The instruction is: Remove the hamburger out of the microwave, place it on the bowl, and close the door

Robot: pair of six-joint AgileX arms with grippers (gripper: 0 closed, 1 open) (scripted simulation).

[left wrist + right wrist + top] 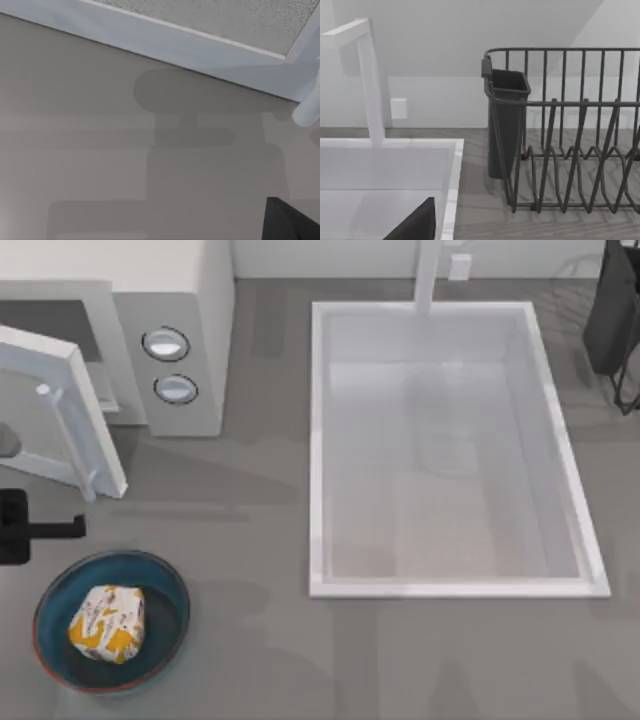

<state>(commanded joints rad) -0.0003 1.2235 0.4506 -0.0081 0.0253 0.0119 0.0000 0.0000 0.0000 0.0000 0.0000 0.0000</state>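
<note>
A grey counter (260,640) carries a white sink (318,440) with the microwave (200,330) beyond the bowl (165,580), against a pale wall. The hamburger (108,622) lies inside the bowl, just below the left claw (70,529), a dark part cut off at the counter's left edge; whether its fingers are apart I cannot tell. The door (60,410) stands open, partly cropped. A dish rack (570,140) sits beside the sink.

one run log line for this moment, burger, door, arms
hamburger: in bowl | door: open | left hand: at left edge between door and bowl | step left: close door
</note>
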